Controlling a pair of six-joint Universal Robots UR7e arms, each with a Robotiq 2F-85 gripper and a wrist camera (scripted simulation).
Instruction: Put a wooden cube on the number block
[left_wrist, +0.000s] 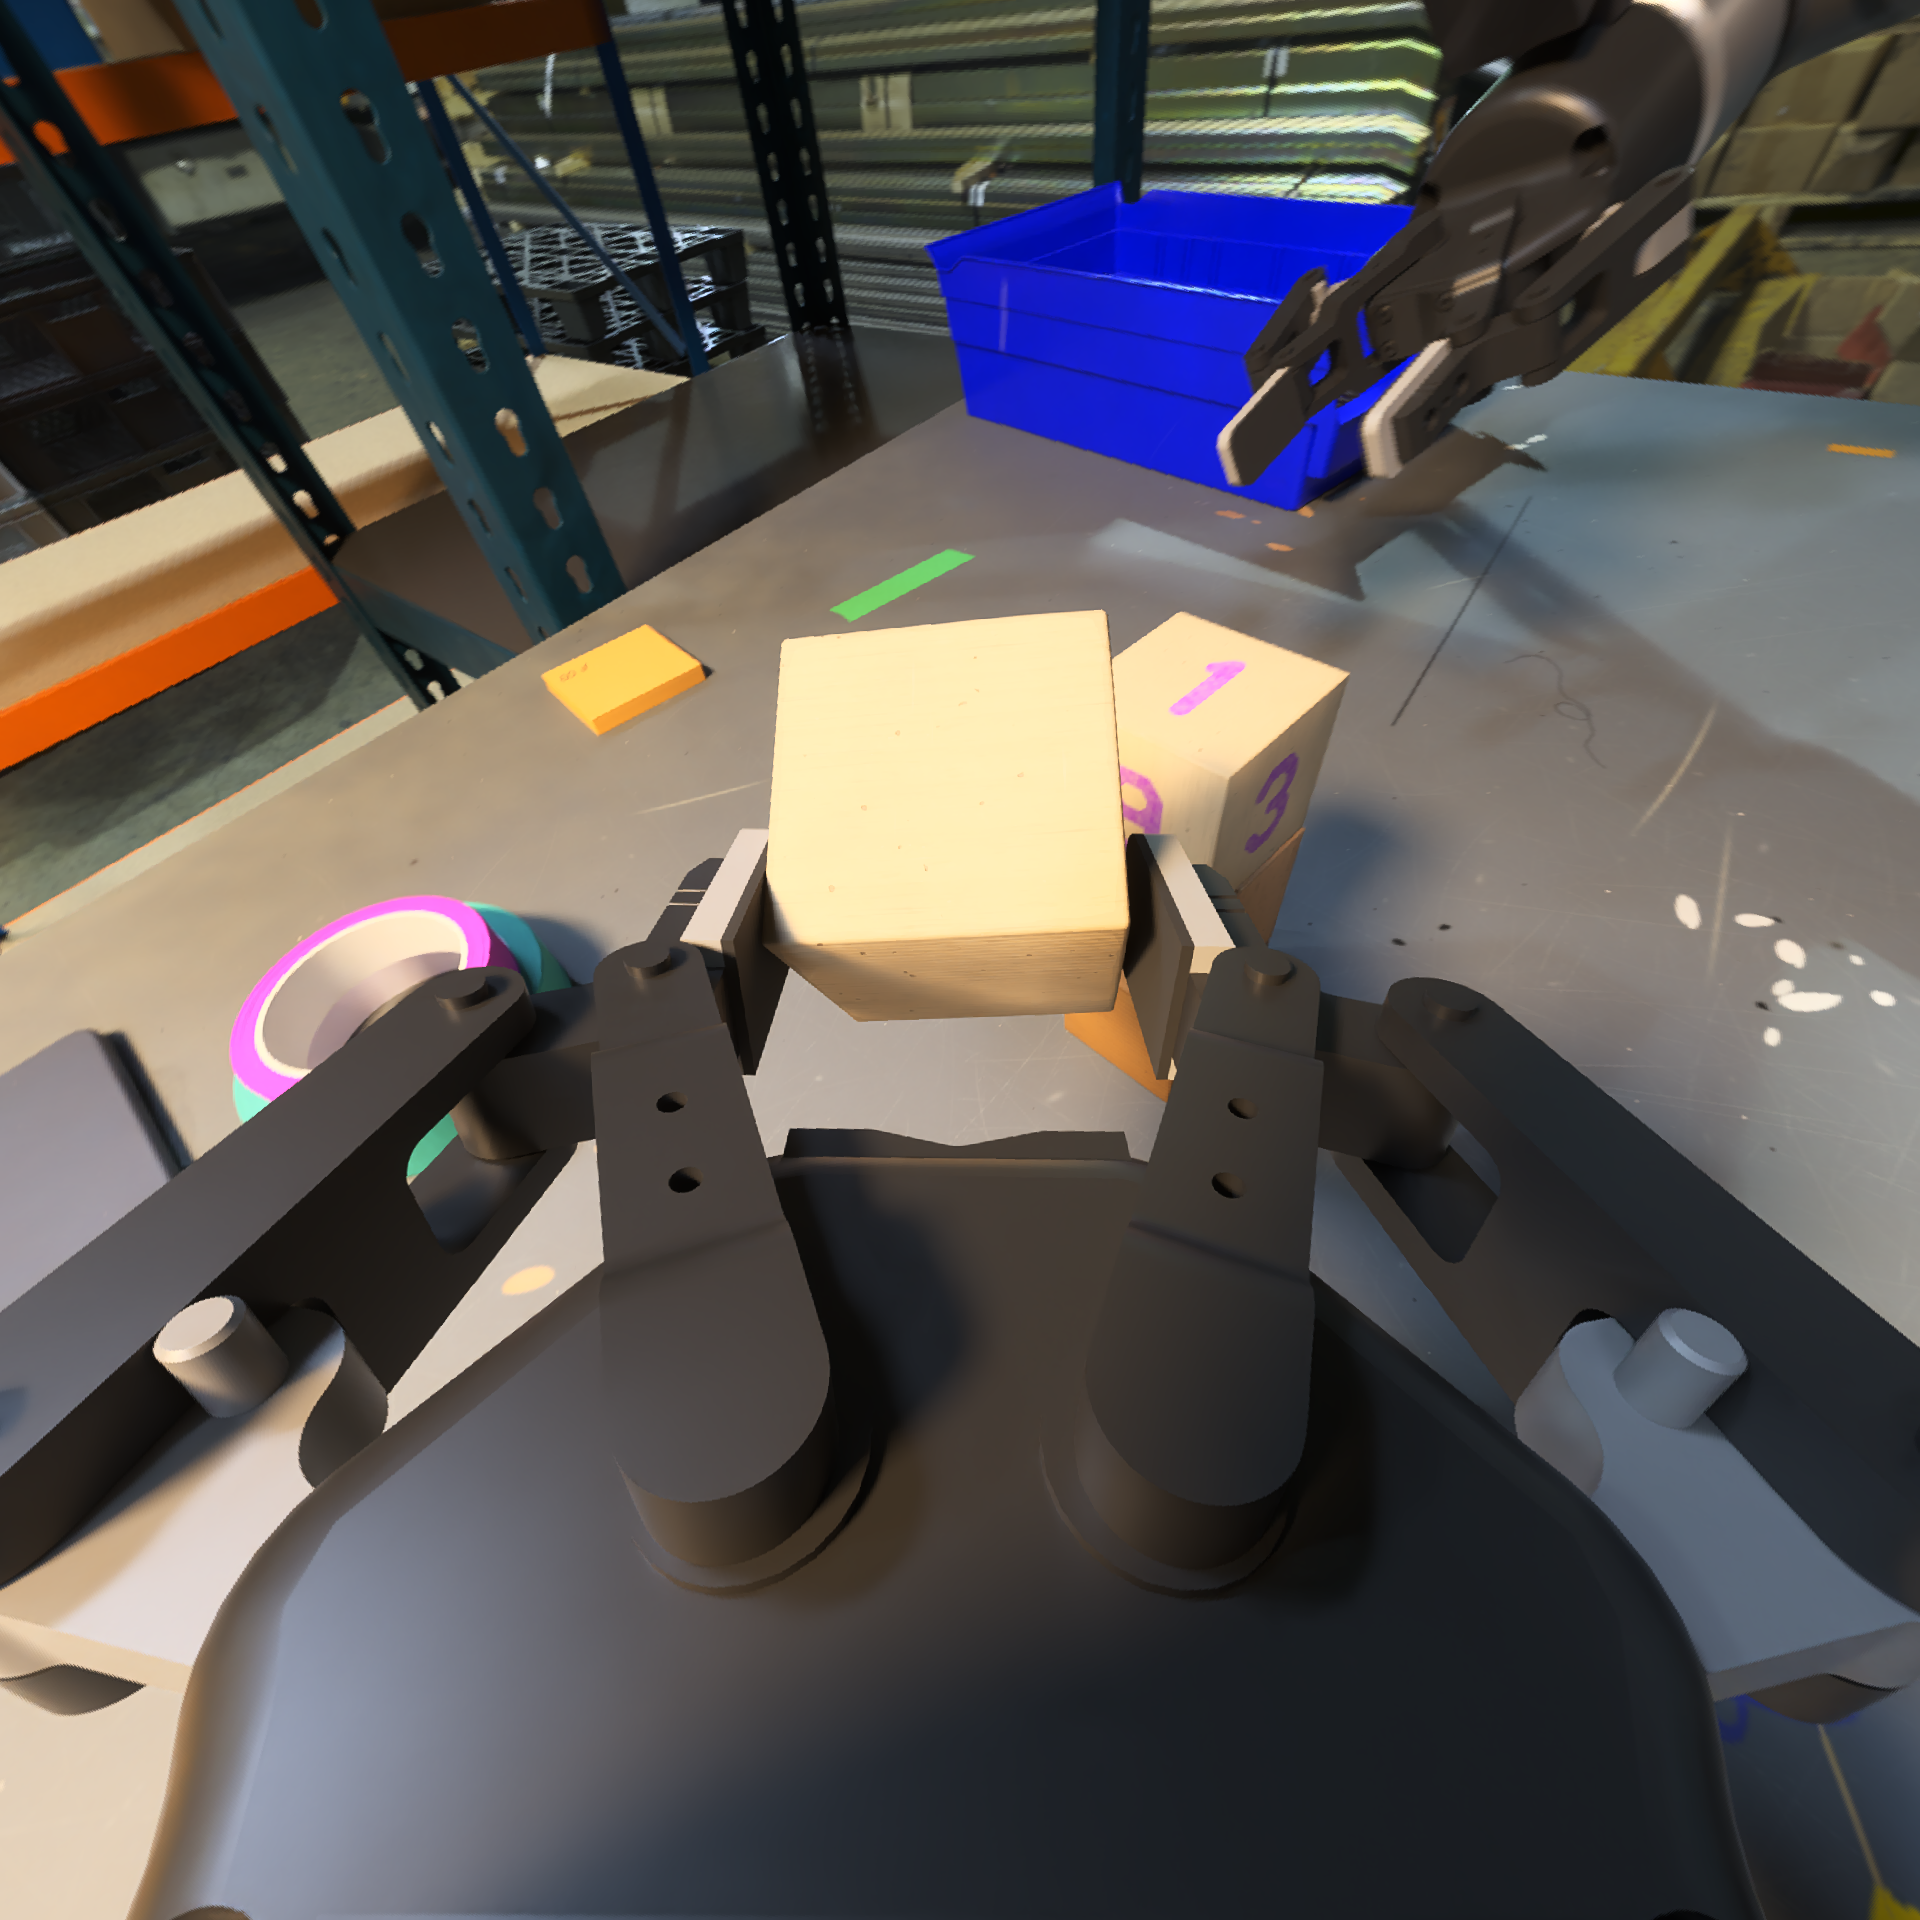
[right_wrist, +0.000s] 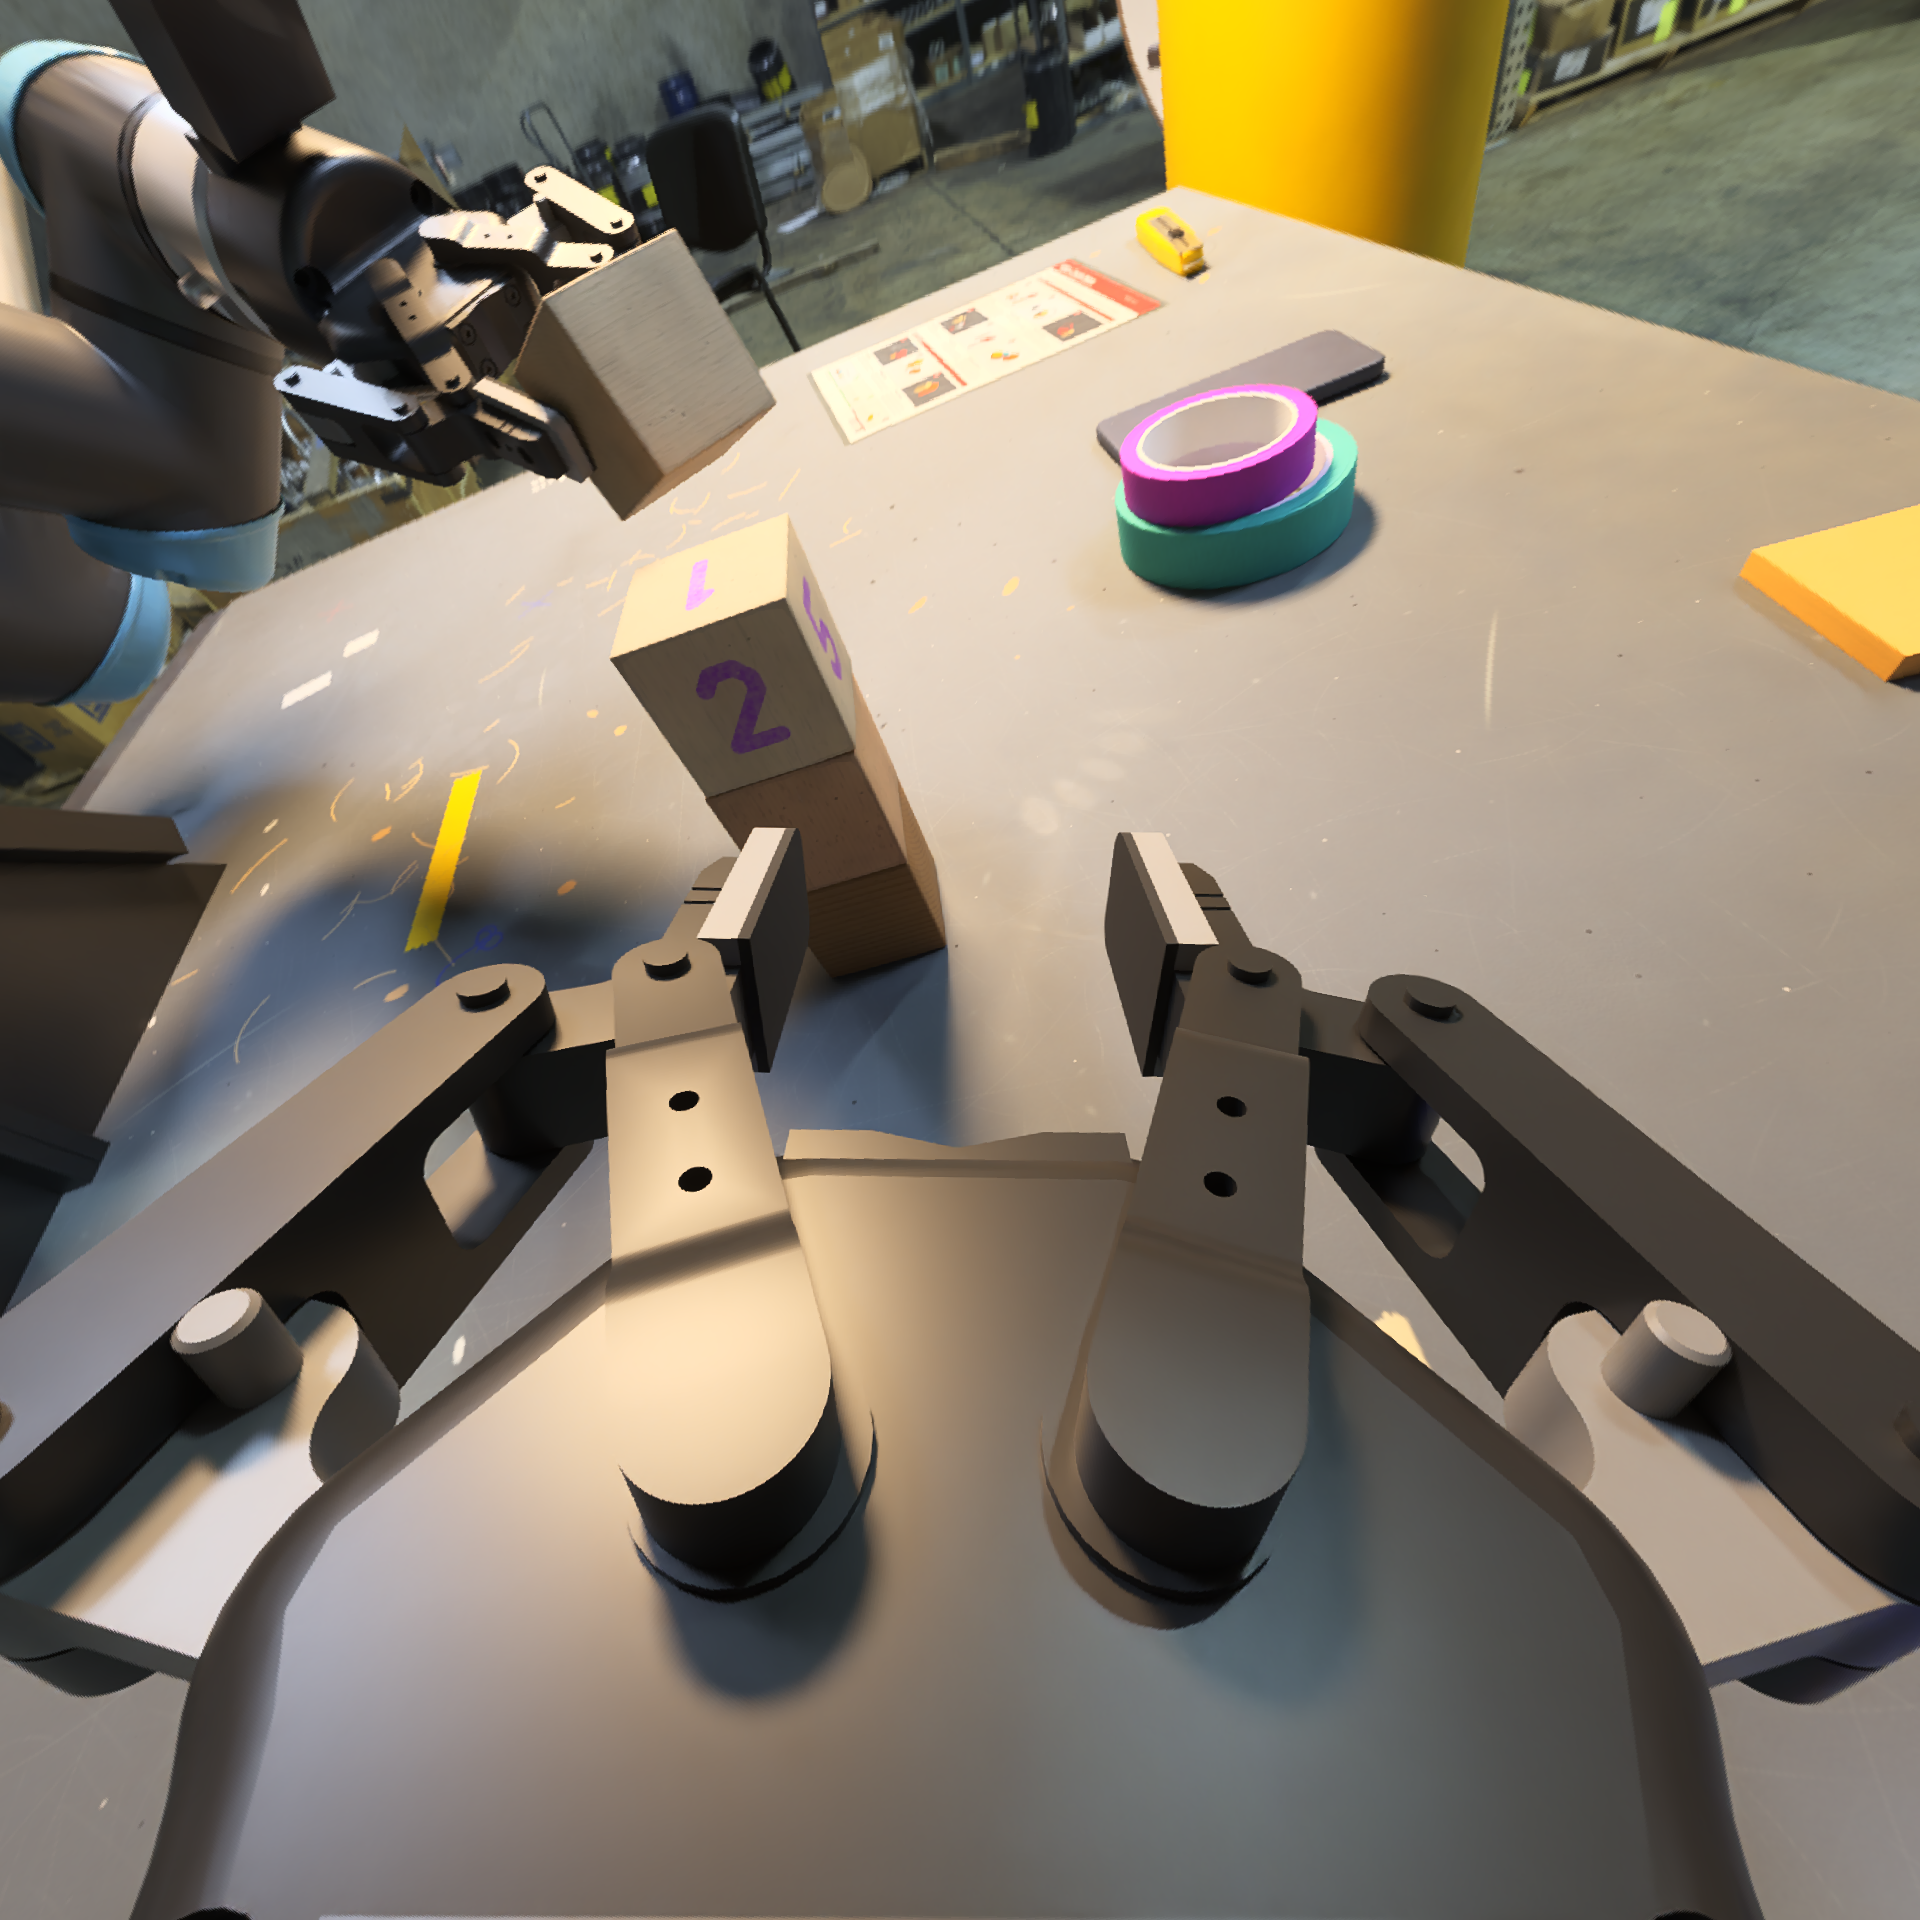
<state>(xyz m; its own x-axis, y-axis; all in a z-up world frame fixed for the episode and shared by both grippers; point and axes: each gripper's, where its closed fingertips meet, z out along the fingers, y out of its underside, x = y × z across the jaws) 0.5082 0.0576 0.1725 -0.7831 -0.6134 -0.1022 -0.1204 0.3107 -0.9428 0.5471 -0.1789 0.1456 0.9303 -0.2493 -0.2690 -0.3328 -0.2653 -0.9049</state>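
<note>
Left wrist view: the left hand (left_wrist: 945, 925) is clamped on a plain wooden cube (left_wrist: 945, 800), one pad on each side face, with the cube carried clear of the tabletop (left_wrist: 1558, 1039). The number block (left_wrist: 1247, 727) stands just behind and to the right of the held cube, resting on a darker wooden block (left_wrist: 1273, 883) whose lower part is hidden. The right hand (left_wrist: 1314, 426) hangs beyond the number block, fingers spread and empty, in front of a blue bin (left_wrist: 1091, 301). Two stacked tape rolls (left_wrist: 364, 987) lie to the left of the number block.

Right wrist view: the right hand (right_wrist: 951, 935) is open with nothing between its fingers, low and near the base of the stack. The number block (right_wrist: 743, 655) tops two plain blocks (right_wrist: 862, 862) — a narrow three-high column. The left hand (right_wrist: 520, 343) holds the wooden cube (right_wrist: 644, 374) above and behind the number block, tilted, not yet over it.

Risks, as judged:
- The cube is tilted; released in that attitude it would likely land on an edge and roll off.
- The column is tall and narrow — a sideways nudge on descent could topple it.
- An off-centre placement would overhang the number block's top face.
- The right hand sits close to the stack; any movement toward it could strike the lower blocks.
</note>
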